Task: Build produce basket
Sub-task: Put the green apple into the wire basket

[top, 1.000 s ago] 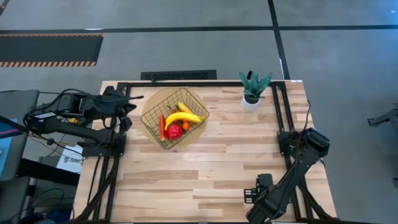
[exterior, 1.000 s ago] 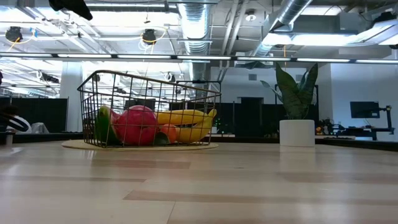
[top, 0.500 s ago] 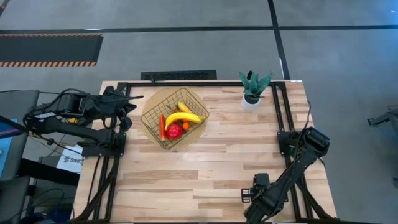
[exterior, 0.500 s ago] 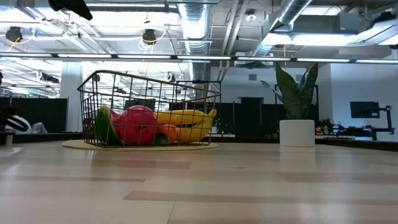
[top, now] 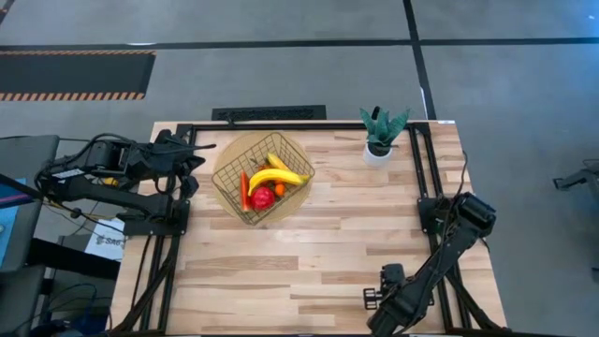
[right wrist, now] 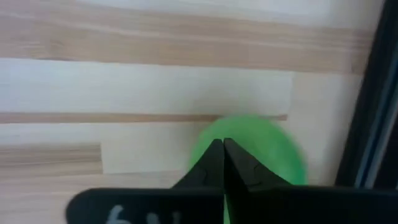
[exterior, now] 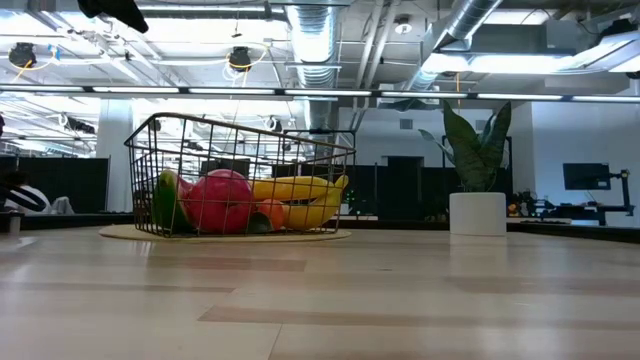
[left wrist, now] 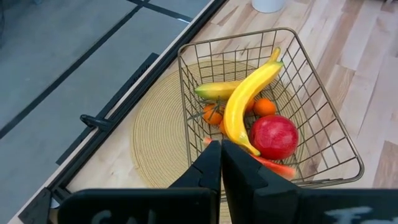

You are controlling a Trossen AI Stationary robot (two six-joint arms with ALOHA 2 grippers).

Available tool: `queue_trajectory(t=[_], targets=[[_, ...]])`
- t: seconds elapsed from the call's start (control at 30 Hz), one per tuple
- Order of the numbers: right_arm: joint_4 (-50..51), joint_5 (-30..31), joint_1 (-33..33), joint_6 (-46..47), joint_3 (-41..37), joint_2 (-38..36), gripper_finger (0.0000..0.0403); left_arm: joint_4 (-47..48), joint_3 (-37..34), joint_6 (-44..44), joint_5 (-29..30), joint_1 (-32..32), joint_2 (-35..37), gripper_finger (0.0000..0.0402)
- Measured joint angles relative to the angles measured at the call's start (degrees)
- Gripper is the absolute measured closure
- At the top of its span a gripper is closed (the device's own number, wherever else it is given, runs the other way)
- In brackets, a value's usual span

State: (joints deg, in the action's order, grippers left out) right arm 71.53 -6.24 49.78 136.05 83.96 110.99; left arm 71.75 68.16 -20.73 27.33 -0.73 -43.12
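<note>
The wire basket [top: 263, 177] stands on a round tan mat [top: 234, 154] at the table's far left. In it lie two yellow bananas [left wrist: 249, 99], a red apple [left wrist: 273, 135], a red-orange stick [top: 245, 190] and small orange pieces [left wrist: 264, 107]. My left gripper [left wrist: 221, 146] hovers shut just left of the basket, holding nothing. My right gripper [right wrist: 222, 144] is low at the table's near right edge [top: 372, 298], shut, its fingertips in front of a green apple [right wrist: 273, 149] lying on the wood. The arm hides that apple in the high view. My right gripper's shut fingertips point down at the green apple's near side [right wrist: 208, 149]. Nothing shows between the fingers, and I cannot tell whether they touch the apple.
A potted plant in a white pot [top: 380, 140] stands at the far right. Black frame rails run along the table's left and right edges [top: 440, 187]. Bare wood spans the middle and near part of the table [top: 299, 253].
My right gripper has shifted a little toward the table's near left, staying low at the near right edge. The basket and its fruit have not moved.
</note>
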Motion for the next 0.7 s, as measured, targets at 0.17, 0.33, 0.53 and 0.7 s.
queue_trajectory(t=[0.17,0.33,0.53,0.7], targets=[[0.6,0.0,0.0,-0.1,0.0,0.0,0.0389,0.0,0.0,0.1,0.0,0.0,0.0,0.0401],[1.0,0.0,0.0,-0.2,0.0,0.0,0.0399,0.0,0.0,0.1,0.0,0.0,0.0,0.0401],[1.4,0.3,0.0,-0.7,0.0,0.0,0.0400,0.0,0.0,0.1,0.0,0.0,0.0,0.0401],[1.5,0.5,0.0,-1.1,0.1,0.0,0.0401,0.0,0.0,0.1,0.0,0.0,0.0,0.0401]])
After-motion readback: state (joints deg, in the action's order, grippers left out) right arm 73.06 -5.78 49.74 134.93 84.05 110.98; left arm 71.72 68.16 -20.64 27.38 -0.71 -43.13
